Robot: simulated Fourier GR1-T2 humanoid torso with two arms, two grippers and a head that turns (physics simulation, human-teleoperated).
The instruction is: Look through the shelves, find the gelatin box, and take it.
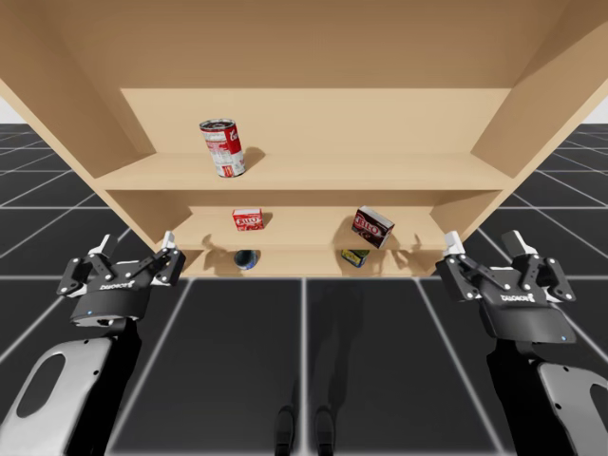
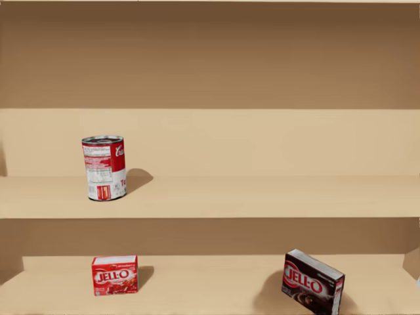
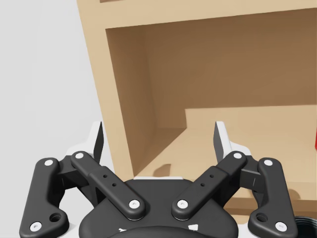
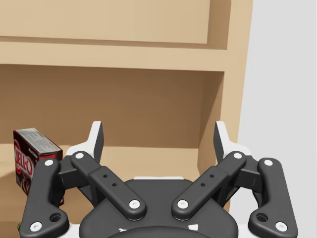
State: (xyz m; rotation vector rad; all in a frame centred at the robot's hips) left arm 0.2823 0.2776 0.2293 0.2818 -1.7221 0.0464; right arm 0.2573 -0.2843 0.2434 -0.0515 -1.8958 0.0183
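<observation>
— Where in the shelf unit (image 1: 313,180) is the gelatin?
— On the middle board (image 1: 304,234), left of centre in the high view. My left gripper (image 1: 135,245) sits at the frame's lower left and my right gripper (image 1: 484,240) at the lower right. Both are spread wide with nothing between the fingers, short of the shelf front.
— There are two boxes, though.
— The dark box (image 1: 372,226), tilted and right of centre, I judge to be another mix. The small red box (image 1: 248,219) is the gelatin: upright, broad face outward, long side running across the board.
— Which arm?
— The left looks nearer; the box lies up and to the right of its jaws.
</observation>
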